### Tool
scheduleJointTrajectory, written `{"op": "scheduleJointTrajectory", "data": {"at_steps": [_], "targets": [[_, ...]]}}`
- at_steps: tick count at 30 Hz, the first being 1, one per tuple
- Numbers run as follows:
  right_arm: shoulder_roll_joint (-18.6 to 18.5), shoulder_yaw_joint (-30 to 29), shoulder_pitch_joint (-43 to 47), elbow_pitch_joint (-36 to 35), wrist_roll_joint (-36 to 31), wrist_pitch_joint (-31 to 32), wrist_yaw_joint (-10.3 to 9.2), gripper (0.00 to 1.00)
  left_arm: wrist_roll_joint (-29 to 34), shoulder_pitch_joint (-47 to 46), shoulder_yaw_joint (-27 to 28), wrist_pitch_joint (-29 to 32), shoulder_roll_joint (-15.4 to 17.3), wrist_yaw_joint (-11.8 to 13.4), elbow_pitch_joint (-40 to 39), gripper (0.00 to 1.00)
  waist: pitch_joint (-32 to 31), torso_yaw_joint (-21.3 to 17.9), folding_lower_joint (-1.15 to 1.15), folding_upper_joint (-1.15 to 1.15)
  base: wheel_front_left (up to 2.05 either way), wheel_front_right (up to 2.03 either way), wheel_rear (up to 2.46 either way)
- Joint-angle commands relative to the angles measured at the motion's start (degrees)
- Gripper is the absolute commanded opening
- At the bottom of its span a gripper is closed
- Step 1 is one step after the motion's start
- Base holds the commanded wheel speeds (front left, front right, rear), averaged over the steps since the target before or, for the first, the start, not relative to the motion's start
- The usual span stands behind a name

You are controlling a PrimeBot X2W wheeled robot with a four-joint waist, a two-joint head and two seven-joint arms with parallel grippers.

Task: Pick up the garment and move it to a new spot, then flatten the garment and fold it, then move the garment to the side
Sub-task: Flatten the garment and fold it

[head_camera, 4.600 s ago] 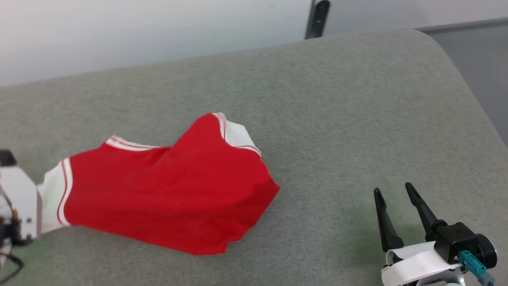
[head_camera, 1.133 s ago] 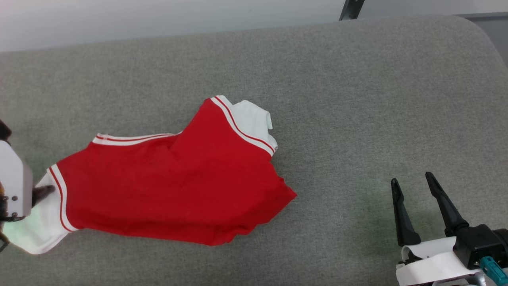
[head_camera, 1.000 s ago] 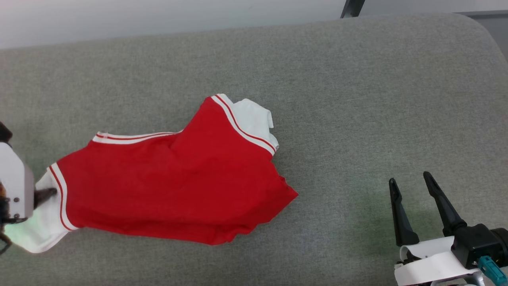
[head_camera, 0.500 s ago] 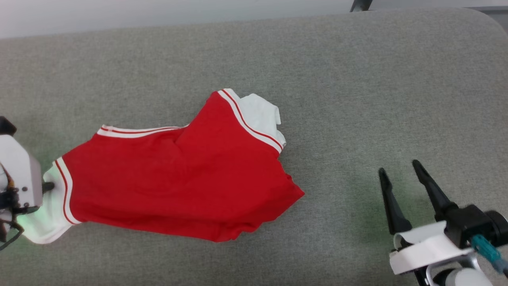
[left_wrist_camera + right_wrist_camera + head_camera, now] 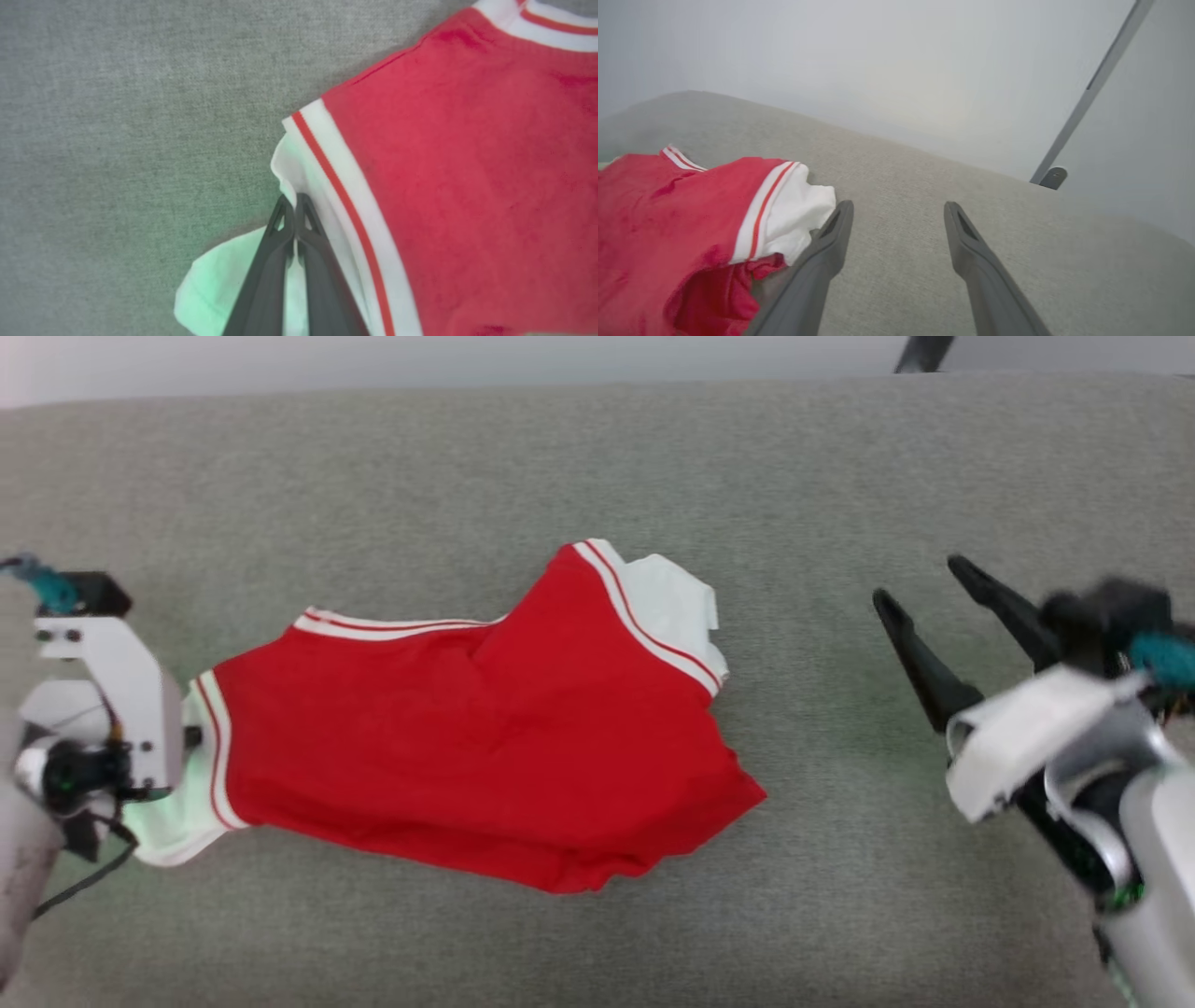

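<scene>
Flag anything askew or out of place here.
The garment lies skewed and rumpled on the grey cushion: one white sleeve is bunched up at its far corner, and the near hem is doubled under. The left gripper, jaws shut, pinches the other sleeve.

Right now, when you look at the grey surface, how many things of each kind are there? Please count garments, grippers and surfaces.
Garments: 1, the garment, red with white sleeves.
Grippers: 2, the left gripper shut on a white sleeve, the right gripper open above the surface.
Surfaces: 1, the grey padded surface.
Total: 4.
</scene>
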Motion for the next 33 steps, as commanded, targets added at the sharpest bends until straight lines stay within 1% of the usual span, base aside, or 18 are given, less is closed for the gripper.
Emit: {"op": "scheduleJointTrajectory", "data": {"at_steps": [1, 2, 3, 5, 10, 12, 14, 19, 22, 24, 27, 30, 33], "targets": [[-0.72, 0.62, -1.49, 0.76, 0.53, 1.27, -0.06, 1.0, 0.25, -0.34, -0.25, 0.0, -0.52, -0.1, 0.01, 0.0, 0.06, 1.29, 0.0, 0.0, 0.0, 0.0, 0.0], [-1.95, 2.63, -3.6, 1.5, 1.89, 3.27, -0.06, 1.0, 0.53, -0.66, -0.5, -0.18, -0.89, -0.11, -0.09, 0.0, 0.16, 1.76, 0.0, 0.0, 0.0, 0.0, 0.0], [-2.28, 4.46, -5.92, 2.03, 4.15, 4.75, -0.06, 1.0, 0.62, -0.98, -0.71, -0.34, -1.35, -0.12, -0.23, 0.0, 0.29, 2.26, 0.0, 0.0, 0.0, 0.0, 0.0], [-3.77, 6.45, -10.2, 4.81, 6.88, 7.9, -0.06, 1.0, 0.8, -1.45, -1.01, -0.71, -2.19, -0.13, -0.44, 0.0, 0.57, 3.23, 0.0, 0.0, 0.0, 0.0, 0.0], [-4.72, 13.17, -20.78, 12.85, 14.8, 16.18, -0.05, 1.0, 1.26, -3.38, -2.0, -1.21, -4.25, -0.16, -1.02, 0.0, 1.81, 5.63, 0.0, 0.0, 0.0, 0.0, 0.0], [-4.41, 16.03, -24.36, 15.77, 17.8, 19.08, -0.05, 1.0, 1.37, -4.18, -2.35, -1.5, -4.93, -0.18, -1.24, 0.0, 2.47, 6.53, 0.0, 0.0, 0.0, 0.0, 0.0], [-4.19, 17.58, -27.65, 19.05, 20.44, 20.88, -0.06, 1.0, 1.49, -5.05, -2.71, -1.91, -5.72, -0.19, -1.63, 0.0, 3.17, 7.44, 0.0, 0.0, 0.0, 0.0, 0.0], [-3.27, 22.2, -33.79, 26.91, 23.38, 26.1, -0.05, 1.0, 1.05, -6.75, -3.89, -2.68, -7.37, -0.19, -2.25, 0.0, 4.44, 9.46, 0.0, 0.0, 0.0, 0.0, 0.0], [-2.35, 23.34, -36.41, 31.48, 25.25, 29.03, -0.05, 1.0, 0.73, -7.54, -4.65, -3.12, -8.09, -0.17, -2.49, 0.0, 5.01, 10.46, 0.0, 0.0, 0.0, 0.0, 0.0], [-0.96, 23.81, -37.34, 34.47, 26.94, 31.6, -0.05, 1.0, 0.33, -7.98, -5.12, -3.39, -8.35, -0.18, -2.42, 0.0, 5.27, 10.93, 0.0, 0.0, 0.0, 0.0, 0.0], [0.56, 23.35, -39.33, 38.73, 28.1, 33.66, -0.05, 1.0, -0.33, -8.36, -5.69, -3.95, -8.66, -0.17, -2.21, 0.0, 5.55, 11.5, 0.0, 0.0, 0.0, 0.0, 0.0], [3.09, 22.06, -40.0, 42.85, 30.27, 35.62, -0.05, 1.0, -1.03, -8.93, -6.3, -4.46, -8.99, -0.17, -1.92, 0.0, 5.76, 11.96, 0.0, 0.0, 0.0, 0.0, 0.0], [4.04, 22.44, -41.46, 46.79, 29.13, 37.57, -0.05, 1.0, -1.71, -9.28, -6.84, -4.97, -9.27, -0.17, -1.39, 0.0, 5.98, 12.3, 0.0, 0.0, 0.0, 0.0, 0.0]]}}
